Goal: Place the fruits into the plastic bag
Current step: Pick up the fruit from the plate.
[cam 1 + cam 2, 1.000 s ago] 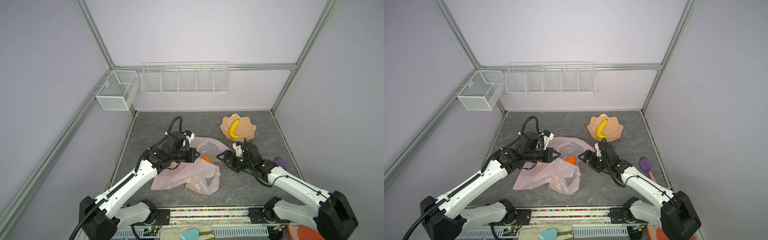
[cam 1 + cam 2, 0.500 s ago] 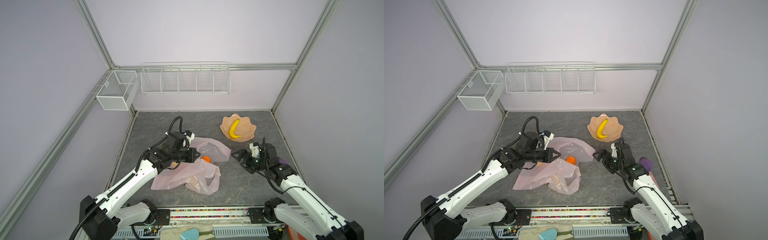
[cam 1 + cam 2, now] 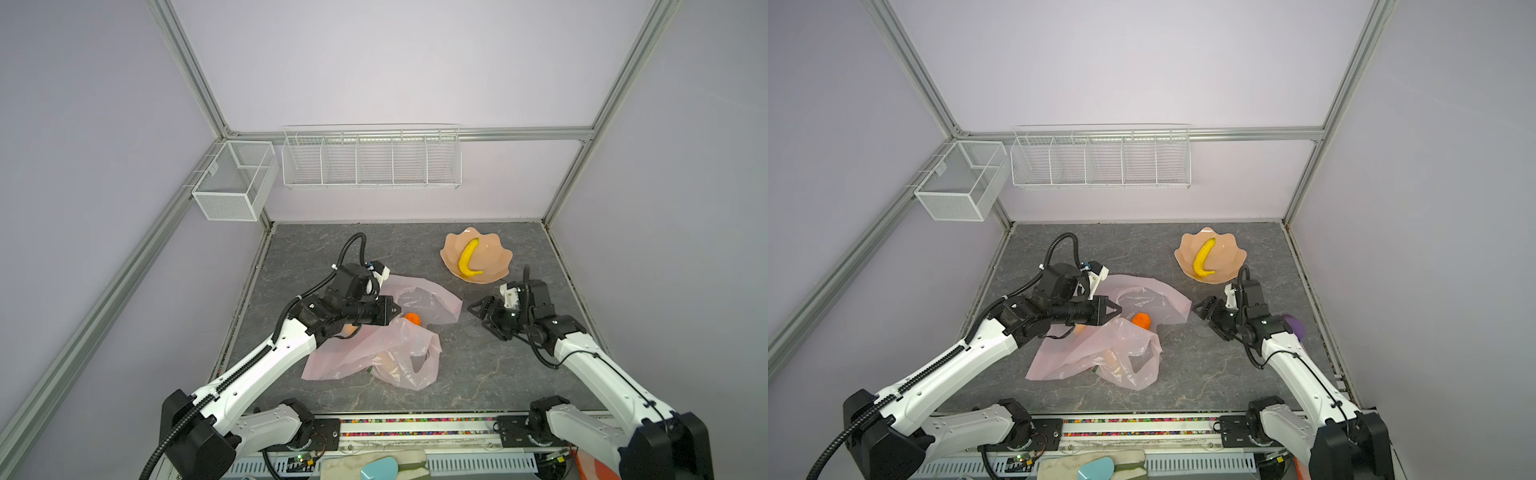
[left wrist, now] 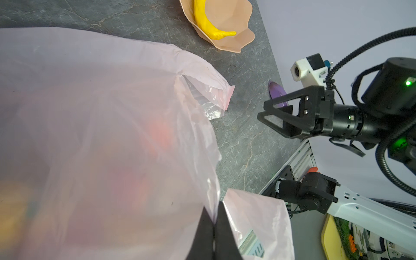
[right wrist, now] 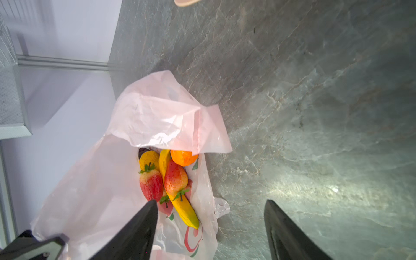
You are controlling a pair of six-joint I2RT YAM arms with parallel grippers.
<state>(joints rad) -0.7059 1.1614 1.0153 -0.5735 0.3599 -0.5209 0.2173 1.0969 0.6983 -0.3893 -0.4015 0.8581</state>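
No word, brand or number can be read anywhere. The only print is on the plastic bag (image 5: pixel 94 175): a red curl (image 5: pixel 191 238) and small green leaf marks (image 5: pixel 195 165), seen in the right wrist view and forming no clear letter. A small tag (image 3: pixel 213 168) on the wire basket (image 3: pixel 232 183) is too small to read.

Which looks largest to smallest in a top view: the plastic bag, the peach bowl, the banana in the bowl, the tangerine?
1. plastic bag
2. peach bowl
3. banana
4. tangerine, partly tucked at the bag's mouth

All sit at table level, so nearness hardly skews this.
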